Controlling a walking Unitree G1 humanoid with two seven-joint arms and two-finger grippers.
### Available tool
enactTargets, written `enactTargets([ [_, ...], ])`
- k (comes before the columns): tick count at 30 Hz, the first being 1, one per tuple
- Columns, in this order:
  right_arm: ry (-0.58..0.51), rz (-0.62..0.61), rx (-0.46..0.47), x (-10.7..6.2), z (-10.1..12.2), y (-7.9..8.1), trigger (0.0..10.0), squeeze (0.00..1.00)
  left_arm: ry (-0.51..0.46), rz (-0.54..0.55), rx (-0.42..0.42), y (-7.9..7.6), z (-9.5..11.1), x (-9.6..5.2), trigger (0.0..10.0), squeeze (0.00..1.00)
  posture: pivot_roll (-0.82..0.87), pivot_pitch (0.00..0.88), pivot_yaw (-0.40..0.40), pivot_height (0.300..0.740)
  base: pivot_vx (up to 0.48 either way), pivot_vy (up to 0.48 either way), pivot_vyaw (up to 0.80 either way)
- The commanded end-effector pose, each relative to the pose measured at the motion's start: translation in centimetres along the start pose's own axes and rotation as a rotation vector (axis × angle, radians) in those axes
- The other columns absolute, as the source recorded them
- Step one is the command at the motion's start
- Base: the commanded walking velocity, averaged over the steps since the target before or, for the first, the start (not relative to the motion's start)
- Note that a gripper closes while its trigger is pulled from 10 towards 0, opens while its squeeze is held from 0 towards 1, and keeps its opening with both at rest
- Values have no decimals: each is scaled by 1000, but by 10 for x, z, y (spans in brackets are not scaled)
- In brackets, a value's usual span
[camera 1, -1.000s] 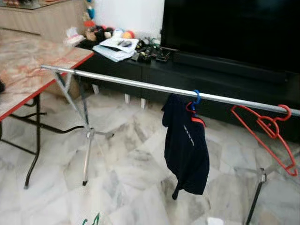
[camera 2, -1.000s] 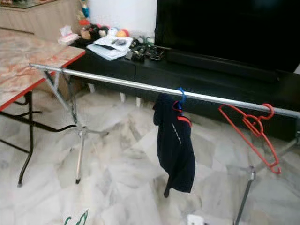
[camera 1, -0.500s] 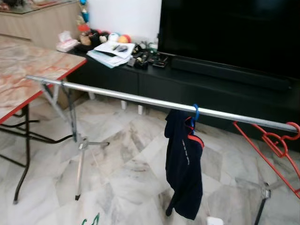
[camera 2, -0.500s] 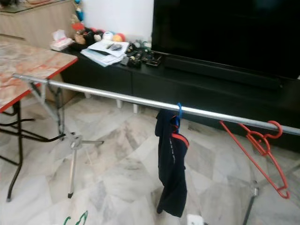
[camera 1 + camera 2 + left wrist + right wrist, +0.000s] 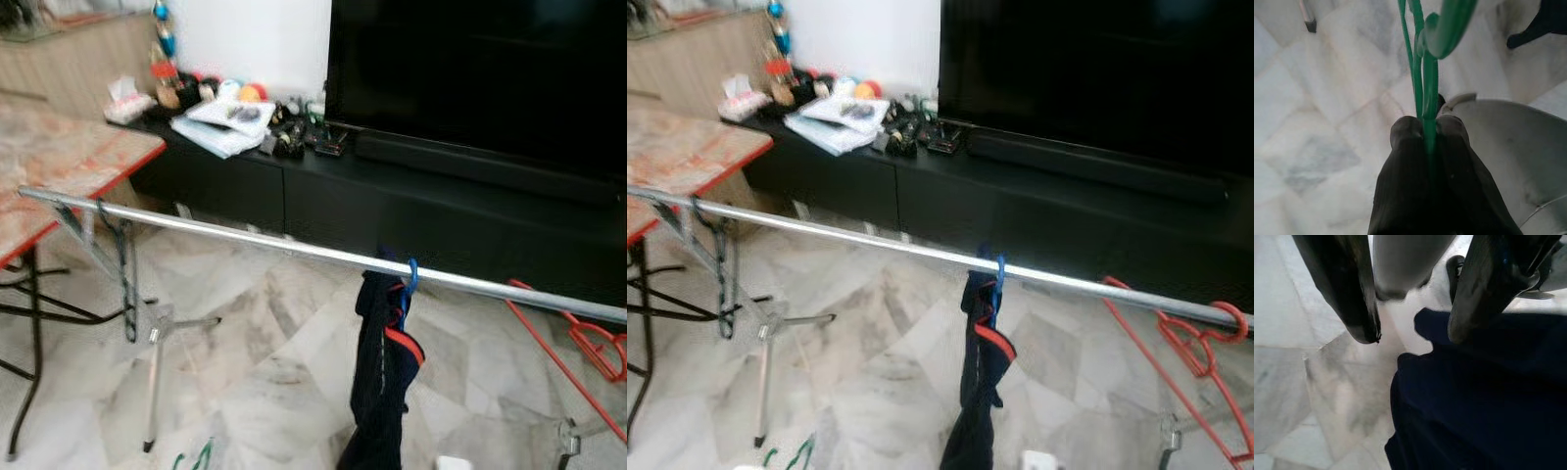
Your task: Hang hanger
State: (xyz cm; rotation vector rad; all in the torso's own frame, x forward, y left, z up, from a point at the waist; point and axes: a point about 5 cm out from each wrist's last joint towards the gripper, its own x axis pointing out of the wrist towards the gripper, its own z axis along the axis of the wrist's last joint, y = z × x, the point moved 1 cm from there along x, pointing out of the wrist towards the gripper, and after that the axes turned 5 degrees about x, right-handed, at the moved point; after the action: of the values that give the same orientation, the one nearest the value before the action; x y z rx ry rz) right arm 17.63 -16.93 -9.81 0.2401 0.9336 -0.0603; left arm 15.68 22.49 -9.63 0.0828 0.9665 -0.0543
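Observation:
A silver clothes rail (image 5: 245, 240) runs across the room on tripod legs. On it a dark navy garment (image 5: 382, 377) hangs from a blue hanger (image 5: 409, 277), and an empty red hanger (image 5: 1190, 343) hangs further right. My left gripper (image 5: 1422, 137) is shut on a green hanger (image 5: 1422, 73); its tip (image 5: 196, 458) pokes up at the bottom edge of the left eye view. My right gripper (image 5: 1410, 335) is open, hanging over the floor and a dark navy cloth (image 5: 1484, 401).
A marble-topped folding table (image 5: 59, 166) stands on the left. Behind the rail is a low black TV cabinet (image 5: 323, 191) with papers and small items, and a large dark TV (image 5: 470, 78). The floor (image 5: 265, 382) is marble tile.
The camera has moved closer to the rail and tilted, so the rail sits lower in the picture. The garment has shifted down and the red hanger down and right in view.

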Motion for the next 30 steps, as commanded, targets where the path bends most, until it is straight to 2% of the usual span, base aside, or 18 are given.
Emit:
enactTargets([
  [1,20,-33,-6,-3,-5,-12,10000,0,0,-12,18,-2,1,1,10000,0,-33,78,16,721,322,0,0],
  [6,22,-34,-6,-3,-6,-12,10000,0,-53,-11,43,3,13,1,10000,0,-34,79,16,721,196,0,0],
  [10,24,-35,-7,-3,-7,-12,10000,0,-162,-40,104,6,34,1,10000,0,-32,81,16,721,0,0,0],
  [12,24,-35,-7,-3,-7,-12,10000,0,-179,-43,114,7,37,1,10000,0,-33,81,16,721,0,0,0],
  [13,25,-36,-7,-3,-8,-12,10000,0,-223,-51,130,8,43,-1,10000,0,-33,81,17,721,0,0,0],
  [14,25,-36,-8,-4,-8,-12,10000,0,-292,-67,155,11,53,-3,10000,0,-31,83,17,721,0,0,0],
  [15,26,-38,-9,-4,-9,-12,10000,0,-423,-106,221,13,70,-11,10000,0,-30,85,17,721,0,0,0],
  [16,26,-38,-9,-4,-9,-12,10000,0,-423,-106,221,13,70,-11,10000,0,-30,85,17,721,0,0,0],
  [17,27,-39,-10,-4,-9,-13,10000,0,-489,-137,294,13,78,-17,10000,0,-27,86,16,721,0,0,0],
  [19,27,-40,-12,-4,-9,-13,10000,0,-530,-172,377,11,81,-22,10000,0,-24,87,16,721,0,0,0],
  [20,28,-40,-16,-4,-9,-13,10000,0,-568,-204,480,9,84,-28,10000,0,-24,88,17,721,0,0,0],
  [21,28,-40,-16,-4,-9,-13,10000,0,-583,-218,517,8,85,-30,10000,0,-23,89,17,721,0,0,0],
  [23,28,-40,-17,-4,-9,-13,10000,0,-591,-226,535,8,86,-32,10000,0,-23,89,17,721,0,0,0],
  [25,28,-38,-20,-4,-9,-12,10000,0,-684,-198,568,13,98,-43,10000,0,-20,90,18,721,0,0,0],
  [30,28,-36,-27,-4,-9,-11,10000,0,-829,-134,528,20,126,-58,10000,0,-17,91,14,721,0,0,0],
])
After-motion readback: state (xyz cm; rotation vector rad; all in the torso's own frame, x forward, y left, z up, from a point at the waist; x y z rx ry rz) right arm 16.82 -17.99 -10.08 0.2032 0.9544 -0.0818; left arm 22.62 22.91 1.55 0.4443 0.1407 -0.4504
